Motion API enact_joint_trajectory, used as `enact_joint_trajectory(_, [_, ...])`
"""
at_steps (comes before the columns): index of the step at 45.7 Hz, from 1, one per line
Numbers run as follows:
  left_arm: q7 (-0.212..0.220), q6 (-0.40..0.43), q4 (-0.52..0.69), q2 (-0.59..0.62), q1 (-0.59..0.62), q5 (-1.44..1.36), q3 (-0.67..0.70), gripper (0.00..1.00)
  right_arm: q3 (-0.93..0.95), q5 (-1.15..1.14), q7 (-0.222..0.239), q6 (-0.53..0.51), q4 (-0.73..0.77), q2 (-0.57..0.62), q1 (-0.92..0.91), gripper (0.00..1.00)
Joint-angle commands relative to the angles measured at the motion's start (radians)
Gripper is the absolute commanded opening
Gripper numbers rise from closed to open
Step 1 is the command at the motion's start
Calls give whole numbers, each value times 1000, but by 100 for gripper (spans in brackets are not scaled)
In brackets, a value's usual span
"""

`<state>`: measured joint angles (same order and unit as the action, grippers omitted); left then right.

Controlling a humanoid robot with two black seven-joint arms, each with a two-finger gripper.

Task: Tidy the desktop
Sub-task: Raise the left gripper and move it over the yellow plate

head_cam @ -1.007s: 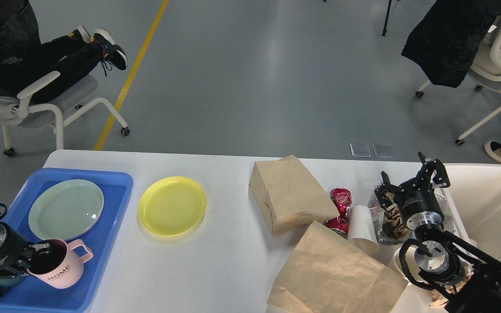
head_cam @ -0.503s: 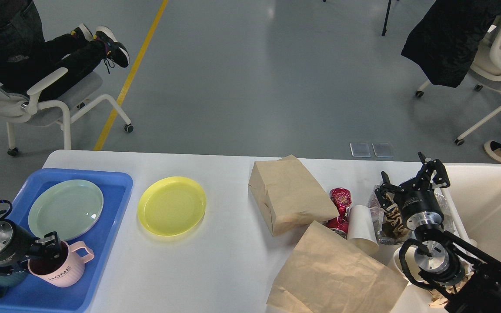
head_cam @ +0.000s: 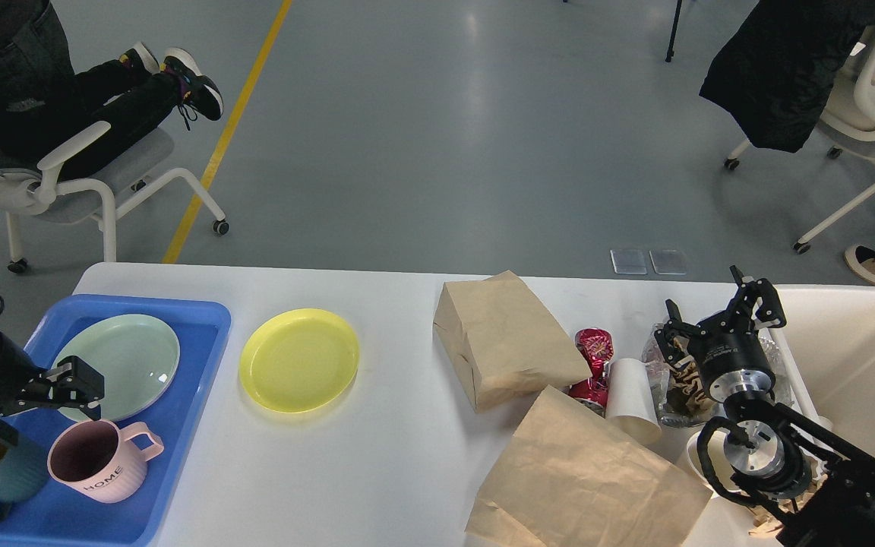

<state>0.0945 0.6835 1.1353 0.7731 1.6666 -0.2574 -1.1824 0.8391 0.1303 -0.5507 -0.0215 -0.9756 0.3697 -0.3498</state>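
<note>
While left fingers [head_cam: 73, 384] hover open, desktop [head_cam: 399, 448] below right fingers [head_cam: 715, 315]

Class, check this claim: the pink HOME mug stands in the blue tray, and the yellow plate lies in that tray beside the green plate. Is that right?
One detail is wrong. In the head view the yellow plate lies on the white desktop, just right of the blue tray, not in it. The pink HOME mug does stand in the tray, and the green plate lies there too.
</note>
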Motion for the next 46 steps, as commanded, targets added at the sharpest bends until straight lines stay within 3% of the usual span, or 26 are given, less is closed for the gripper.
enact_joint_trajectory(1, [-2, 1, 119, -18, 260, 72, -186, 96, 0, 0, 0, 0, 0, 0, 0, 100])
enact_joint_trajectory(10, [2, 1, 305, -216, 605, 251, -328, 96, 0, 0, 0, 0, 0, 0, -2, 100])
enact_joint_trajectory(25, [5, 1, 489, -599, 916, 601, -283, 96, 0, 0, 2, 0, 0, 0, -2, 100])
enact_joint_trajectory(32, [4, 1, 541, -770, 1001, 754, -281, 96, 0, 0, 0, 0, 0, 0, -2, 100])
enact_joint_trajectory(46, [-2, 2, 535, -764, 987, 770, -292, 96, 0, 0, 0, 0, 0, 0, -2, 100])
